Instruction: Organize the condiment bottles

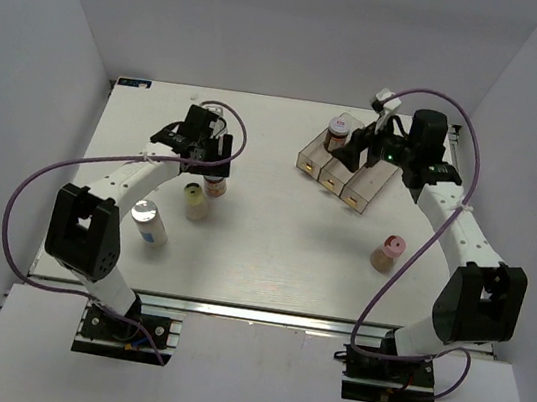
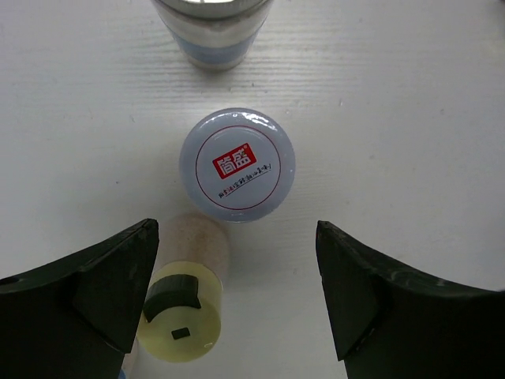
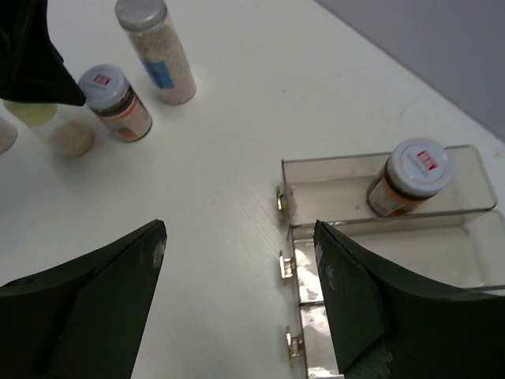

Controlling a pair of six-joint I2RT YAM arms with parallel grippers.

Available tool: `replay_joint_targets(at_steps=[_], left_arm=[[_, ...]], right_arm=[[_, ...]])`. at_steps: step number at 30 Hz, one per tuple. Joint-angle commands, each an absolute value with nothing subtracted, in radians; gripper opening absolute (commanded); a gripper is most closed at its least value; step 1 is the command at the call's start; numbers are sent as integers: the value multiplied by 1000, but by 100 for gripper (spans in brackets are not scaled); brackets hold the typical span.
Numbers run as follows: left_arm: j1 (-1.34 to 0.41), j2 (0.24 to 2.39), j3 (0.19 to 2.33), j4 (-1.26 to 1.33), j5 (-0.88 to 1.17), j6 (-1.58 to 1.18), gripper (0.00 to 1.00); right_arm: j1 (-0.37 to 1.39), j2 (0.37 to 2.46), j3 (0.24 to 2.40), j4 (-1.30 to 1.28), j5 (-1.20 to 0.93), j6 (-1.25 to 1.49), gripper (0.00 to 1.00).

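My left gripper (image 1: 212, 160) is open and empty, hovering over a dark brown bottle with a pale red-marked lid (image 2: 237, 164) (image 1: 214, 185); its jaws stand wide on either side of the bottle. The pale yellow bottle (image 2: 183, 316) (image 1: 196, 200) stands beside the left finger. One silver-lidded bottle (image 2: 211, 28) (image 3: 154, 47) stands just beyond; another (image 1: 149, 224) stands nearer the front left. The second dark brown bottle (image 1: 337, 132) (image 3: 410, 178) stands in the tray's end slot. My right gripper (image 1: 354, 156) (image 3: 238, 237) is open and empty above the tray's edge. The tan pink-lidded bottle (image 1: 387, 252) stands front right.
The clear brownish three-slot tray (image 1: 345, 177) (image 3: 347, 170) lies at the back right; its other two slots hold nothing. Grey walls enclose the white table on three sides. Purple cables loop off both arms.
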State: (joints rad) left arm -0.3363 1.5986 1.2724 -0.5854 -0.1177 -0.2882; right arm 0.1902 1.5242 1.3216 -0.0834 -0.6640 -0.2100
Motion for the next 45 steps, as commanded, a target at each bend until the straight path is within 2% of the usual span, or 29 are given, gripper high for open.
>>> replay_joint_targets(at_steps=[1,16,25,35,40,44,45], left_arm=[[-341,1603,1299,-606,-129,-252,91],[-341,1744,1322,-528,-81,-198,92],[-341,1755,1305,-499,-101,-204,82],[-348,1784,1313,-466,-98,-203,82],[-353,1793,1321,-474,-98,-196,69],[-370,1776,1313,-485,-100,-193,52],[-374,1767,1307,-485,-100,-192,43]], right_arm=[[184,1474,1256,-103,-696,-206,81],[184,1405,1152,-123,-686,-147,81],[184,1382,1126,-137,-684,-146,81],[184,1353,1094,-155,-683,-153,81],[184,1348,1091,-158,-676,-155,81],[184,1347,1094,-161,-676,-160,81],[184,1347,1094,-163,-675,-160,81]])
